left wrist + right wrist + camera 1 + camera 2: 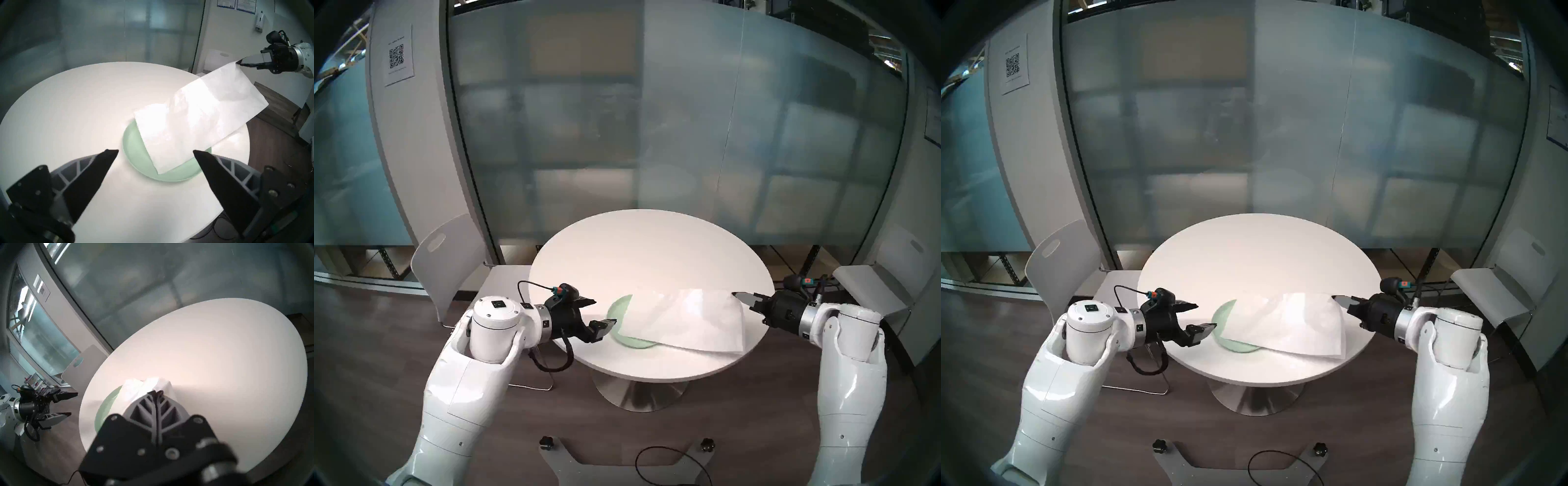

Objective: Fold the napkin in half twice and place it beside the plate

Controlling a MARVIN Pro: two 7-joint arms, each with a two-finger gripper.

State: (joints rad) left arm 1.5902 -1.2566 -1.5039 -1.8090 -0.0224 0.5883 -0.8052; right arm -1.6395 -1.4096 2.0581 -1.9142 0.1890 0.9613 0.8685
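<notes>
The white napkin (687, 322) is stretched above the round white table (636, 258), its left part draped over the pale green plate (614, 310). My right gripper (736, 295) is shut on the napkin's far right corner and holds it lifted. My left gripper (600, 312) stands open just left of the plate, with nothing between its fingers. In the left wrist view the napkin (195, 122) covers much of the plate (134, 152), and the right gripper (238, 62) pinches its corner. The right wrist view shows the shut fingertips (157, 393) on bunched napkin (144, 385).
A white chair (449, 264) stands left of the table and another chair (870, 288) at the right. Frosted glass walls close off the back. A black cable (673, 465) lies on the robot's base plate near the floor.
</notes>
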